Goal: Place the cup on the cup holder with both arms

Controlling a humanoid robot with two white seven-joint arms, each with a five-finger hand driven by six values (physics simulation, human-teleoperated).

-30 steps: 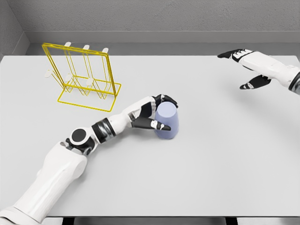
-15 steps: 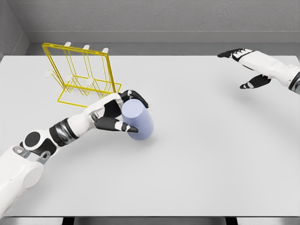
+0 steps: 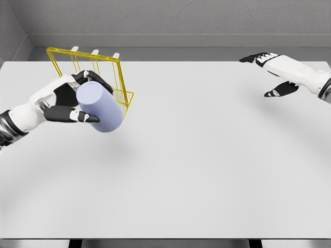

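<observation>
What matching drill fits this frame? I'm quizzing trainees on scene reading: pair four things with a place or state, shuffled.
Column one:
1. cup
2. cup holder
3. left hand
4. right hand

Column two:
A. yellow wire frame standing at the table's far left
B. open, empty, at the far right
C. lilac, tilted, lifted off the table
D. closed around the cup in front of the rack

Pairs: 1-C, 2-A, 3-D, 4-B

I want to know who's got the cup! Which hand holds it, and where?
The left hand holds the blue cup around its side.
</observation>
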